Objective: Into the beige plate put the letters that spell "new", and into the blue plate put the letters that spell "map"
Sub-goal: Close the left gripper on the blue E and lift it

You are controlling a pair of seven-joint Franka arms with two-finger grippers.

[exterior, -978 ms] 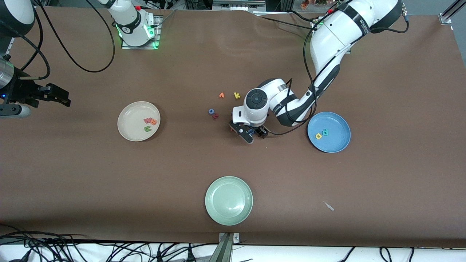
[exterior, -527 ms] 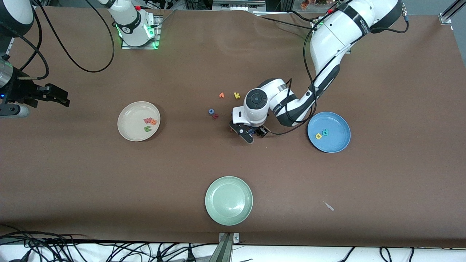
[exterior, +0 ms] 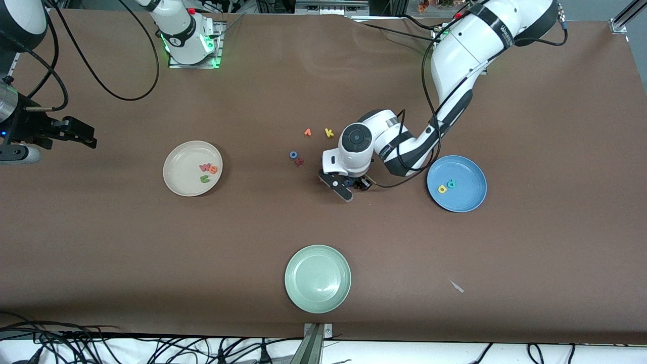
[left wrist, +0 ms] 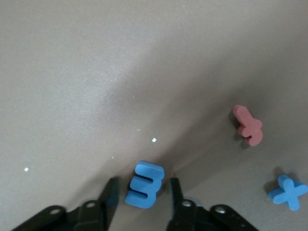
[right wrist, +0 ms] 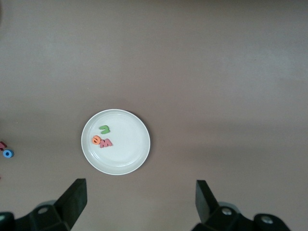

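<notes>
The blue m (left wrist: 144, 185) lies flat on the brown table between the fingers of my left gripper (left wrist: 143, 185), which is open, with a narrow gap on each side of the letter. In the front view that left gripper (exterior: 354, 188) is down at the table's middle. The beige plate (exterior: 179, 177) holds the pinkish w (exterior: 205, 167), orange e (exterior: 213, 170) and green n (exterior: 204, 178). The blue plate (exterior: 470, 197) holds the yellow a (exterior: 442, 189) and teal p (exterior: 450, 184). My right gripper (exterior: 83, 136) waits open, raised at the right arm's end, looking down on the beige plate (right wrist: 127, 154).
Loose letters lie beside the left gripper: an orange v (exterior: 307, 132), a yellow k (exterior: 329, 133), a blue o (exterior: 293, 155), a salmon f (left wrist: 249, 126) and a blue x (left wrist: 288, 192). A pale green plate (exterior: 318, 278) sits near the front edge, with a small scrap (exterior: 457, 286) toward the left arm's end.
The left gripper's fingers have drawn in around the blue m. The right gripper stayed where it was.
</notes>
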